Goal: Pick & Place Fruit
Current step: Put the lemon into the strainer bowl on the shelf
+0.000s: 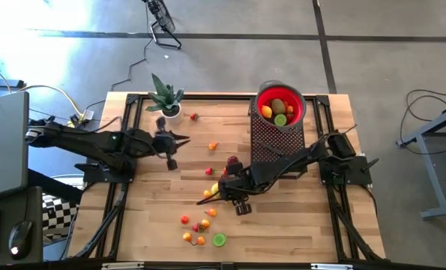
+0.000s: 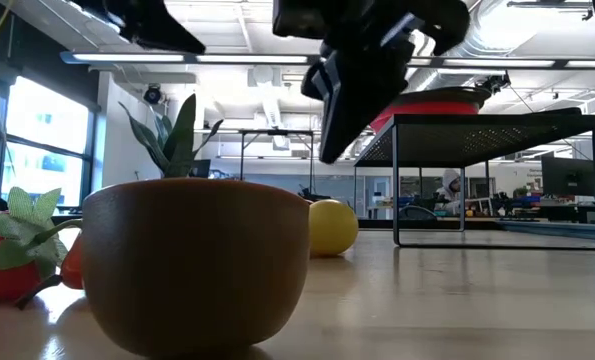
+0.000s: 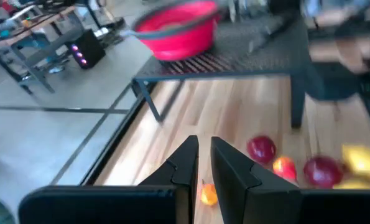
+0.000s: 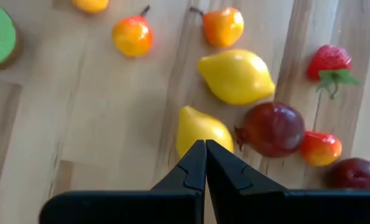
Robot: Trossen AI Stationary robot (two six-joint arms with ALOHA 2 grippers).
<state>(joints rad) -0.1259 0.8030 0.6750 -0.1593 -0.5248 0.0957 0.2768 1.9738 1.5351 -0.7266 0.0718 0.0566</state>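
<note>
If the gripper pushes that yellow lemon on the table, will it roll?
The yellow lemon is oval with pointed ends, so it would probably wobble or pivot, not roll straight. Its smooth skin may slip. Fruit lies close beside it, so a push would likely bump neighbours.

I see open lab or workshop hall: polished concrete floor (image 1: pixel 230 67), exposed ceiling ducts (image 2: pixel 537 25), strip lights (image 2: pixel 307 58), rows of workbenches with monitors (image 2: pixel 567 175), big windows (image 2: pixel 37 140), laptop (image 1: pixel 1 142) beside my wooden table (image 1: pixel 282 225).

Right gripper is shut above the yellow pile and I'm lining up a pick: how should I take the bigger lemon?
Grip the lemon across its fat middle, coming straight down with the right gripper opened. Its pointed ends would likely slip; fingers should drop on its long flanks, clear of the smaller yellow fruit.
</note>
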